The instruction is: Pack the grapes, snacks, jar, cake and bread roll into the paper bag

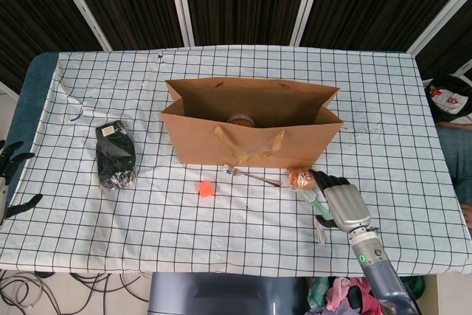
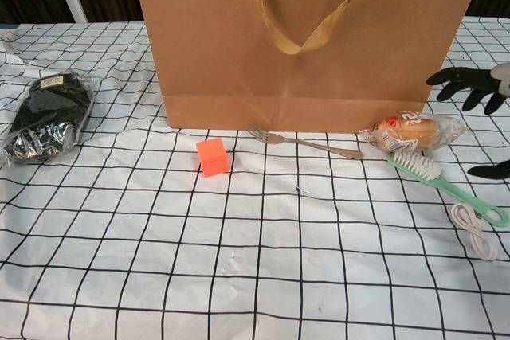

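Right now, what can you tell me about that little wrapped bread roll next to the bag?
The bread roll is a small golden-orange bun sealed in a clear crinkly wrapper with a red and white label. It lies on its side on the checked tablecloth, close by the paper bag's right front corner. A green brush's bristle end sits right against it. The right hand hovers nearby, fingers spread, not holding it.
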Tool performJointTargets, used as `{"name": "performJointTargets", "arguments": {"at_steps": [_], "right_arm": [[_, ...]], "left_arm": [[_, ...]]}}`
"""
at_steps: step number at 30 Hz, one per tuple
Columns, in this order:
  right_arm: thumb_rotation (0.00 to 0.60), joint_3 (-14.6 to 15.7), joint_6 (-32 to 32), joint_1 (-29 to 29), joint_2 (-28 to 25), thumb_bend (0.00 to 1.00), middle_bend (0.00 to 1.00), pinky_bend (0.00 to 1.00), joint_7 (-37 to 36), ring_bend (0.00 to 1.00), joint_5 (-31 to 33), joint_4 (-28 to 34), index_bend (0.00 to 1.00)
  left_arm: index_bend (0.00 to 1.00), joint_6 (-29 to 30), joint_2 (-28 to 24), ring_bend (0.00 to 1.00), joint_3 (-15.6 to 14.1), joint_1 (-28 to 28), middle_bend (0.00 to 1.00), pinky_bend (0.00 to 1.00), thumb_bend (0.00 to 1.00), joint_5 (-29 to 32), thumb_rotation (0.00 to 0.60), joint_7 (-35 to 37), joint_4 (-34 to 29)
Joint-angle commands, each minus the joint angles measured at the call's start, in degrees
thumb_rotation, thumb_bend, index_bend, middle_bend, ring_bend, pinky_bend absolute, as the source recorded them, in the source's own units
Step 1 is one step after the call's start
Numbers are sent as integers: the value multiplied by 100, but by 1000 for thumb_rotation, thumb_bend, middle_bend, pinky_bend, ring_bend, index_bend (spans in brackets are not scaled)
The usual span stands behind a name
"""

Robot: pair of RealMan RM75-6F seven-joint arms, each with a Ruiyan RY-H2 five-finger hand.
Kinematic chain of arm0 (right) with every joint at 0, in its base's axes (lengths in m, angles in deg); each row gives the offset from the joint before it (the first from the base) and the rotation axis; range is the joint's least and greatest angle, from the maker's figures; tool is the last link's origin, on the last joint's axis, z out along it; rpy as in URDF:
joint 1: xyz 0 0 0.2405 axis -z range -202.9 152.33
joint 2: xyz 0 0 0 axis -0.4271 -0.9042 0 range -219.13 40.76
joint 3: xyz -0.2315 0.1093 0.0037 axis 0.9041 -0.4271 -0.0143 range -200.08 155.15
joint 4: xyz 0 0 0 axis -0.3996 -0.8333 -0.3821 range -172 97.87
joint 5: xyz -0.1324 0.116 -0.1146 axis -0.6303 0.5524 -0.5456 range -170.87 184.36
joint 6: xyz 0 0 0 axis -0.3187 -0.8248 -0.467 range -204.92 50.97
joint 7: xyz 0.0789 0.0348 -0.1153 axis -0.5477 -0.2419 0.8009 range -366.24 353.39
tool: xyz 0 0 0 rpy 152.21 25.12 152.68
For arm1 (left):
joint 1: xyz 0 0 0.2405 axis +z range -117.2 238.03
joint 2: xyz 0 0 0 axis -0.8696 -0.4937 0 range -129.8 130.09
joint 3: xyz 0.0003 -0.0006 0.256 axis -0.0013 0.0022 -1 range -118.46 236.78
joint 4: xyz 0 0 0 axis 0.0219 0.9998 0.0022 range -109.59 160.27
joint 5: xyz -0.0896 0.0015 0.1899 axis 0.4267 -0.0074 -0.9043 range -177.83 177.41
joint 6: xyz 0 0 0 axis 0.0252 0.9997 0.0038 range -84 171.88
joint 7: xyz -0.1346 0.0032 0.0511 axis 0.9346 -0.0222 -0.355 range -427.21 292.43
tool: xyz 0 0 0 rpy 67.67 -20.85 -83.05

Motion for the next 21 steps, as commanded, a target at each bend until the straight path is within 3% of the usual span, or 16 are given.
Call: {"name": "performJointTargets", "arguments": {"at_steps": [1,21], "right_arm": [[600,35,-142,-48,498,153,135,228,458,173,-58,-447,91],[600,-186,-142,-186,1294,151,163,226,764,200,-206,-1452,138]], "left_arm": [[253,4,1,0,2,3,112,4,91,4,600,-6,0],[253,-30,21,0,31,0,112,4,92,76,600,-79,-3]]}}
